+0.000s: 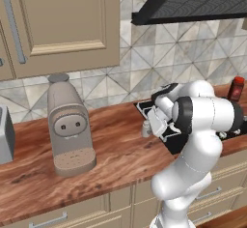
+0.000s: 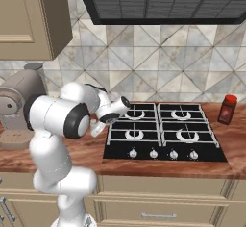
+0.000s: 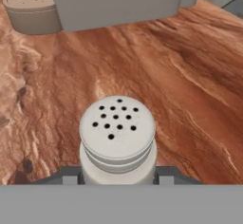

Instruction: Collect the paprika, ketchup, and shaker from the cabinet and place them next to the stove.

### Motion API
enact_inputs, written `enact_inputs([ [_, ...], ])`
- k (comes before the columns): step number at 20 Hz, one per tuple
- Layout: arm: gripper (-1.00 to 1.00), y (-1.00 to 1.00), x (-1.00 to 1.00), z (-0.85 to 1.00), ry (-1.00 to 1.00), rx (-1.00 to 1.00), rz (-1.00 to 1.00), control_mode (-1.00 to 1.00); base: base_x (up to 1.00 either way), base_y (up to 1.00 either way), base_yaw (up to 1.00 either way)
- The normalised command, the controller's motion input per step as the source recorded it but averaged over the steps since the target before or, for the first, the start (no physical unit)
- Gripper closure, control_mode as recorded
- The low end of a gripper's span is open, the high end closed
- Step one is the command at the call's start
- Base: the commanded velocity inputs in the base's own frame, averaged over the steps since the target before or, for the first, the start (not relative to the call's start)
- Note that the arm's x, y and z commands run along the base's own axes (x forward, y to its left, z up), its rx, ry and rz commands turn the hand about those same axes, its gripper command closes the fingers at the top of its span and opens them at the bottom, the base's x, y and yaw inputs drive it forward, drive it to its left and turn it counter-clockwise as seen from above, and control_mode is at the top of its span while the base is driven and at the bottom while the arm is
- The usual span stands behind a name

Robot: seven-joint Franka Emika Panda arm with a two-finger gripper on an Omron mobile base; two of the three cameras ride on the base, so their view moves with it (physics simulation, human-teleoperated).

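Note:
My gripper (image 3: 117, 178) is shut on the shaker (image 3: 117, 140), a small pale cylinder with a perforated top, and a dark fingertip shows on each side of its base. The shaker (image 1: 146, 129) hangs low over the wooden counter, just left of the stove (image 1: 144, 107), with the gripper (image 1: 150, 123) right beside it. The arm's hand (image 2: 98, 124) sits by the left edge of the black stove (image 2: 163, 130). The paprika (image 2: 227, 109), a dark jar with a red cap, stands on the counter right of the stove and appears as the paprika (image 1: 236, 88) at the far right. The ketchup is out of view.
A grey coffee machine (image 1: 70, 125) stands on the counter to the left, with a toaster (image 1: 5, 135) at the far left edge. Beige wall cabinets (image 1: 58, 19) and a dark range hood (image 2: 163, 0) hang above. The bare wooden counter (image 1: 120, 159) lies between machine and stove.

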Motion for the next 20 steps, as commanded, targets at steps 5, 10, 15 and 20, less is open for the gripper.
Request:
enact_inputs([
  [5, -1.00, 0.04, 0.01, -0.11, -0.05, 0.00, 0.00, -1.00, 0.00, 0.00, 0.00],
  [10, -1.00, 0.00, 0.00, 0.01, -0.08, 0.00, 0.00, -1.00, 0.00, 0.00, 0.00],
  [15, -1.00, 0.00, 0.00, 0.31, -0.14, -0.01, 0.00, -1.00, 0.00, 0.00, 0.00],
  [20, -1.00, 0.00, -0.15, 0.73, -0.17, -0.03, 0.00, -1.00, 0.00, 0.00, 0.00],
])
